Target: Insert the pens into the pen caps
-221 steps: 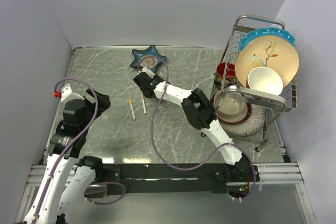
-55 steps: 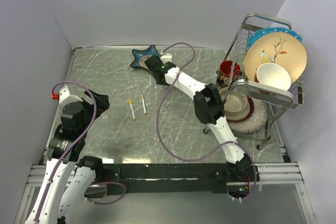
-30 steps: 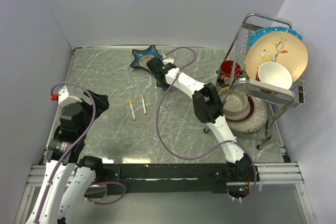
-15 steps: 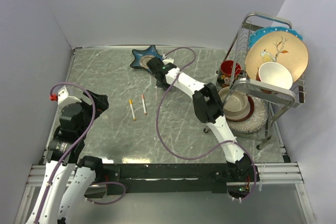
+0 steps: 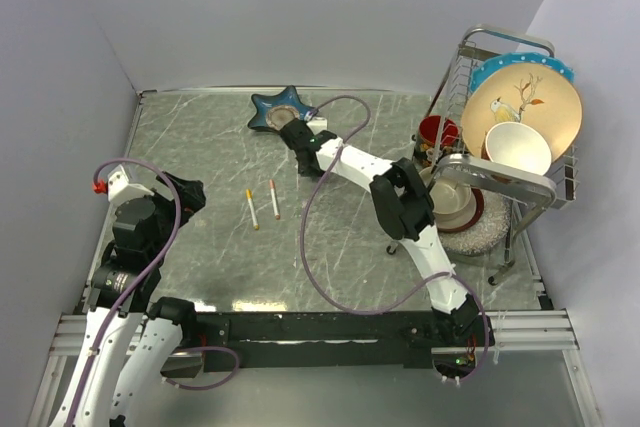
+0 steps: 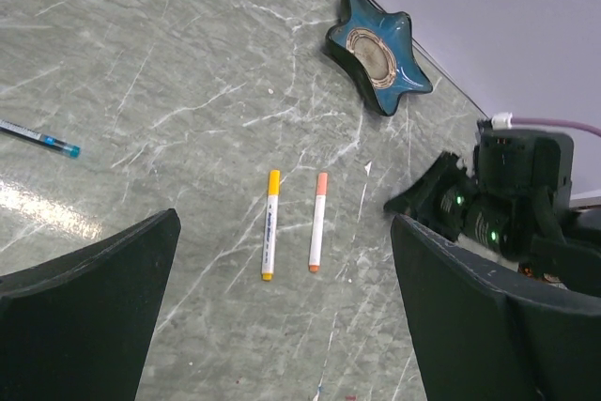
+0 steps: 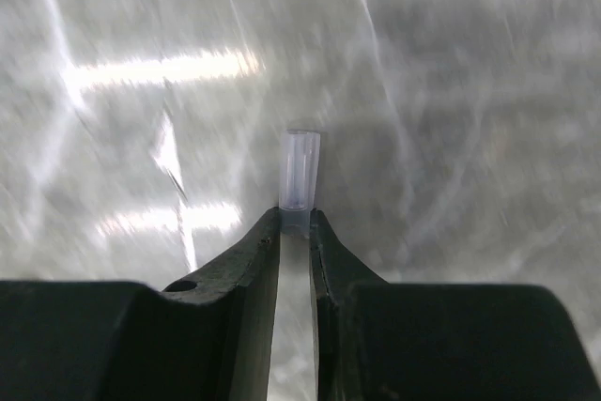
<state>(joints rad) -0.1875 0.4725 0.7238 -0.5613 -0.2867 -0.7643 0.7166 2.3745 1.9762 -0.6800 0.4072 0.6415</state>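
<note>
A: How are the cameras sitting?
B: Overhead one is looking down on the whole bench [image 5: 200, 147]; left wrist is slanting across it — both catching the pens [image 5: 274, 200]; right wrist is staring close at it.

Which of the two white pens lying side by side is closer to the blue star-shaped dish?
The orange-tipped pen, right of the pair in the left wrist view; the yellow-tipped pen beside it lies farther from the dish.
</note>
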